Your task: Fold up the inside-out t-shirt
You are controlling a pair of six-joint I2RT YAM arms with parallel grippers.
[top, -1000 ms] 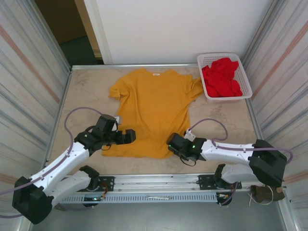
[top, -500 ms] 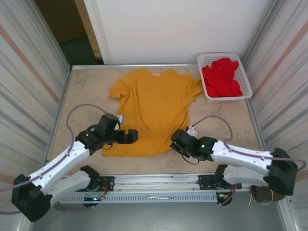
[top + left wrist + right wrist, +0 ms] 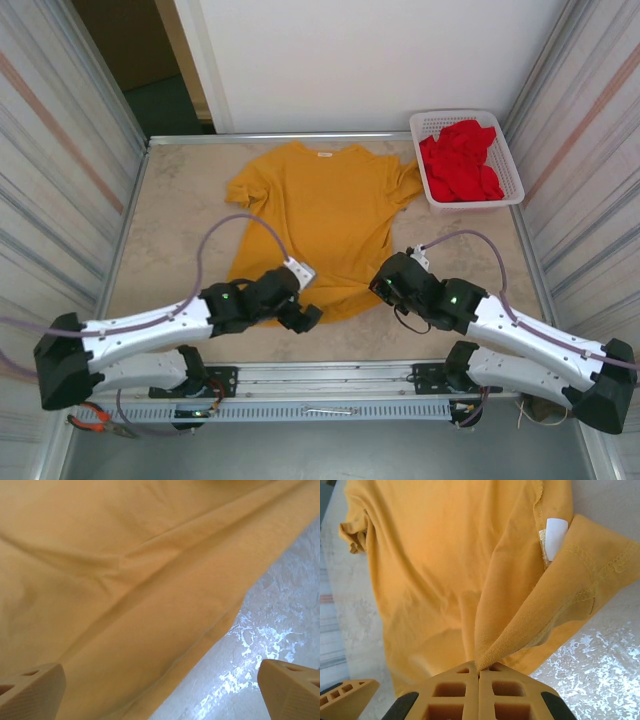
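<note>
left tool (image 3: 160, 690) moved right | apart over t-shirt (image 3: 320, 210) hem | right tool (image 3: 480, 671) clamped on hem

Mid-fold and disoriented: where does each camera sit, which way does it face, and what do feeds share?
Top external: above and behind the robot, facing down on the table, t-shirt and basket; both arms show.
Left wrist: on the left gripper, facing down at the t-shirt's hem and table; its open fingers show.
Right wrist: on the right gripper, facing across the t-shirt; gripper shut on a pinched fold.
Shared: all show the t-shirt.
</note>
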